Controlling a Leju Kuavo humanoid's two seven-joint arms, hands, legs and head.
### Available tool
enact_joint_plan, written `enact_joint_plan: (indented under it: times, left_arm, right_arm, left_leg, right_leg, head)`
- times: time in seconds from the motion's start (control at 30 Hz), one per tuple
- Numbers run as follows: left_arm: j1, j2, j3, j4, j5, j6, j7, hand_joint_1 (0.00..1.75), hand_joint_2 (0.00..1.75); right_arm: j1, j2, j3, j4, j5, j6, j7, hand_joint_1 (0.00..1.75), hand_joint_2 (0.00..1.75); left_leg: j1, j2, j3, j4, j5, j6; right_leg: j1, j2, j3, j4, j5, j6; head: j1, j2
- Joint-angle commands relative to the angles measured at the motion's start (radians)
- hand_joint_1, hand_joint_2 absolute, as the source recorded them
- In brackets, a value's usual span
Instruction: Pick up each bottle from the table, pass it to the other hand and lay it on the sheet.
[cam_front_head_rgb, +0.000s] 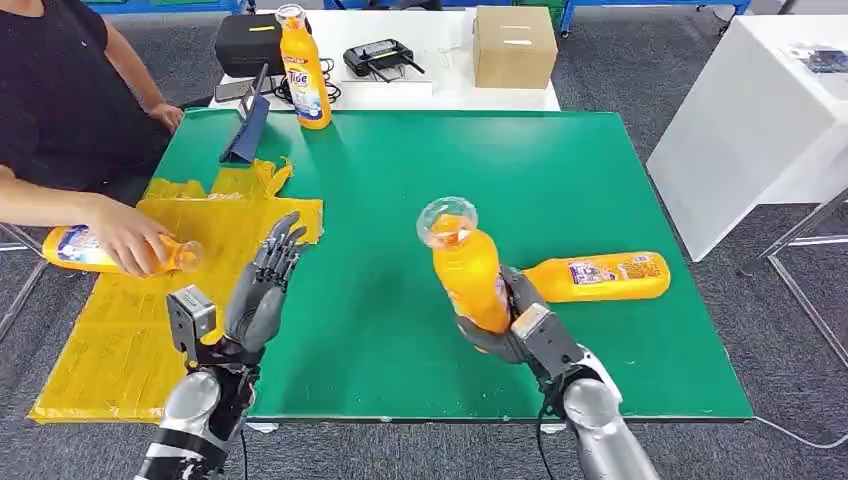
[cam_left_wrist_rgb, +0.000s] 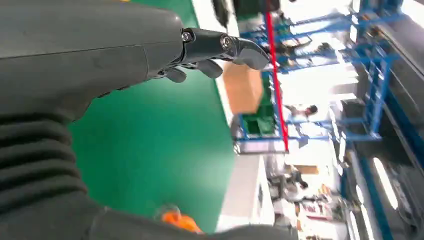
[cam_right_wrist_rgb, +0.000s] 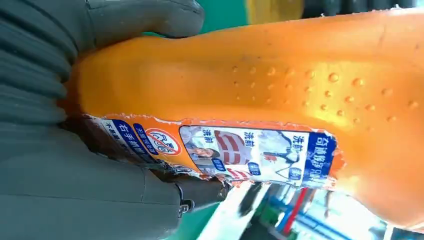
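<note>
orange plastic bottle (cam_front_head_rgb: 467, 272), centre of the head view, stands upright above the green table (cam_front_head_rgb: 400, 170), grasped low by the right hand (cam_front_head_rgb: 520, 325). left hand (cam_front_head_rgb: 262, 285), lower left, waits with fingers released, holding nothing. risks: such a low grip could let it tip in the handover; a person's hand (cam_front_head_rgb: 125, 232) occupies the yellow sheet (cam_front_head_rgb: 110, 350).

You have a green table (cam_front_head_rgb: 400, 170). On it lie a yellow sheet (cam_front_head_rgb: 150, 330) at the left, an orange bottle (cam_front_head_rgb: 597, 277) on its side at the right, and an upright bottle (cam_front_head_rgb: 305, 70) at the far edge.
</note>
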Motion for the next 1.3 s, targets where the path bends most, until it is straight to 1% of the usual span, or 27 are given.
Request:
enact_joint_plan:
  times: [0.03, 0.17, 0.27, 0.3, 0.33, 0.43, 0.5, 0.67, 0.77, 0.8, 0.83, 0.93, 1.0, 1.03, 1.07, 1.13, 1.17, 1.3]
  left_arm:
    - [0.020, 0.003, -0.158, -0.057, -0.003, -0.005, 0.002, 0.00, 1.75]
    - [0.025, 0.006, -0.197, -0.067, -0.017, -0.005, -0.008, 0.00, 1.75]
    - [0.001, 0.008, -0.208, -0.044, 0.007, -0.013, 0.003, 0.00, 1.75]
    - [-0.002, 0.008, -0.208, -0.039, 0.008, -0.014, 0.003, 0.00, 1.75]
    - [-0.007, 0.007, -0.208, -0.034, 0.011, -0.015, 0.004, 0.00, 1.75]
    - [-0.027, 0.007, -0.228, -0.009, 0.029, -0.035, 0.014, 0.00, 1.75]
    - [-0.039, 0.006, -0.243, 0.007, 0.023, -0.039, 0.019, 0.00, 1.75]
    - [-0.053, 0.000, -0.259, 0.033, 0.005, -0.017, 0.037, 0.00, 1.75]
    - [-0.093, 0.001, -0.278, 0.089, -0.032, 0.018, 0.077, 0.00, 1.75]
    - [-0.110, -0.001, -0.283, 0.117, -0.048, 0.032, 0.089, 1.75, 1.75]
    - [-0.128, 0.001, -0.290, 0.151, -0.059, 0.033, 0.114, 1.75, 1.75]
    - [-0.158, 0.001, -0.292, 0.225, -0.073, 0.037, 0.123, 1.75, 1.75]
    - [-0.158, 0.001, -0.292, 0.225, -0.073, 0.037, 0.123, 1.75, 1.75]
    - [-0.158, 0.001, -0.292, 0.225, -0.073, 0.037, 0.123, 1.75, 1.75]
    - [-0.160, 0.007, -0.297, 0.230, -0.080, 0.035, 0.125, 1.75, 1.75]
    - [-0.166, 0.017, -0.301, 0.247, -0.089, 0.029, 0.133, 1.75, 1.75]
    - [-0.171, 0.022, -0.302, 0.260, -0.094, 0.027, 0.136, 1.75, 1.75]
    - [-0.174, 0.023, -0.302, 0.267, -0.097, 0.026, 0.136, 1.75, 1.75]
  right_arm:
    - [-0.117, 0.103, 0.175, 0.162, -0.006, -0.022, 0.005, 1.75, 1.75]
    - [-0.137, 0.108, 0.214, 0.221, -0.012, -0.024, 0.014, 1.75, 1.75]
    - [-0.167, 0.130, 0.257, 0.335, -0.009, -0.012, 0.045, 1.75, 1.75]
    - [-0.172, 0.134, 0.258, 0.352, -0.011, -0.013, 0.037, 1.75, 1.75]
    - [-0.183, 0.140, 0.267, 0.387, -0.010, -0.015, 0.035, 1.75, 1.75]
    - [-0.212, 0.174, 0.324, 0.524, 0.003, -0.009, 0.047, 1.75, 1.75]
    - [-0.224, 0.189, 0.335, 0.580, 0.003, -0.016, 0.040, 1.75, 1.75]
    - [-0.238, 0.197, 0.344, 0.603, 0.003, -0.017, 0.032, 1.75, 1.75]
    - [-0.257, 0.209, 0.363, 0.606, 0.009, -0.010, 0.044, 1.75, 1.75]
    - [-0.263, 0.214, 0.372, 0.605, 0.012, -0.009, 0.049, 1.75, 1.75]
    - [-0.272, 0.220, 0.381, 0.604, 0.015, -0.002, 0.057, 1.75, 1.75]
    - [-0.287, 0.230, 0.403, 0.592, 0.019, -0.001, 0.072, 1.75, 1.75]
    - [-0.287, 0.230, 0.403, 0.592, 0.019, -0.001, 0.072, 1.75, 1.75]
    - [-0.287, 0.230, 0.403, 0.592, 0.019, -0.001, 0.072, 1.75, 1.75]
    - [-0.287, 0.228, 0.408, 0.588, 0.020, 0.000, 0.073, 1.75, 1.75]
    - [-0.294, 0.229, 0.419, 0.580, 0.023, 0.001, 0.073, 1.75, 1.75]
    - [-0.297, 0.228, 0.426, 0.573, 0.024, 0.001, 0.073, 1.75, 1.75]
    - [-0.298, 0.227, 0.428, 0.570, 0.024, 0.000, 0.073, 1.75, 1.75]
  left_leg:
    - [0.000, 0.003, 0.002, -0.002, 0.000, 0.001]
    - [0.000, 0.000, 0.001, -0.001, 0.000, 0.001]
    - [-0.001, 0.000, 0.004, -0.005, 0.001, 0.002]
    - [-0.001, -0.001, 0.005, -0.006, 0.002, 0.002]
    - [0.000, 0.001, 0.002, -0.003, 0.001, 0.001]
    - [0.000, -0.001, 0.003, -0.004, 0.001, 0.001]
    - [0.000, -0.001, 0.003, -0.003, 0.001, 0.001]
    - [-0.001, -0.003, 0.002, -0.003, 0.001, 0.001]
    - [-0.001, -0.003, 0.000, -0.001, 0.001, 0.001]
    - [-0.001, -0.004, 0.001, -0.002, 0.001, 0.001]
    - [0.000, -0.004, 0.000, 0.000, 0.001, 0.001]
    - [-0.001, -0.005, 0.000, -0.002, 0.002, 0.001]
    - [-0.001, -0.002, 0.000, -0.001, 0.001, 0.001]
    - [-0.001, -0.002, 0.002, -0.002, 0.001, 0.001]
    - [-0.001, -0.001, 0.000, -0.001, 0.001, 0.001]
    - [-0.001, -0.003, 0.001, -0.001, 0.000, 0.001]
    - [-0.001, -0.004, 0.001, -0.002, 0.001, 0.001]
    - [-0.001, -0.001, 0.001, -0.002, 0.000, 0.001]
  right_leg:
    - [0.000, 0.003, 0.000, -0.001, 0.001, 0.000]
    - [0.000, 0.000, 0.000, -0.001, 0.000, 0.000]
    - [0.000, -0.001, 0.002, -0.004, 0.001, 0.000]
    - [0.000, -0.001, 0.003, -0.005, 0.002, 0.000]
    - [0.000, 0.000, 0.001, -0.002, 0.001, 0.000]
    - [0.000, -0.001, 0.001, -0.003, 0.001, 0.000]
    - [0.000, -0.001, 0.001, -0.002, 0.001, -0.001]
    - [0.000, -0.003, 0.001, -0.002, 0.000, 0.000]
    - [0.000, -0.003, -0.001, -0.001, 0.000, 0.000]
    - [0.000, -0.004, 0.000, -0.002, 0.000, 0.000]
    - [0.000, -0.004, -0.001, -0.001, 0.000, 0.000]
    - [0.000, -0.005, -0.001, -0.001, 0.000, 0.000]
    - [0.000, -0.002, -0.001, -0.001, 0.000, 0.000]
    - [0.000, -0.002, 0.000, -0.002, 0.000, 0.000]
    - [-0.001, -0.001, -0.002, 0.000, 0.000, 0.000]
    - [0.000, -0.003, -0.001, 0.000, -0.001, 0.000]
    - [0.000, -0.004, -0.001, -0.001, 0.000, 0.000]
    - [-0.001, -0.001, -0.001, -0.001, 0.000, 0.000]
  head:
    - [0.000, 0.000]
    - [0.000, 0.000]
    - [0.000, 0.000]
    - [0.000, 0.000]
    - [-0.001, 0.000]
    - [0.000, 0.000]
    - [0.000, 0.000]
    - [-0.001, 0.000]
    - [0.000, 0.000]
    - [0.000, 0.000]
    - [0.000, 0.000]
    - [0.000, 0.000]
    - [0.001, 0.000]
    - [0.000, 0.000]
    - [0.000, 0.000]
    - [0.001, 0.000]
    - [-0.001, 0.000]
    - [0.000, 0.000]
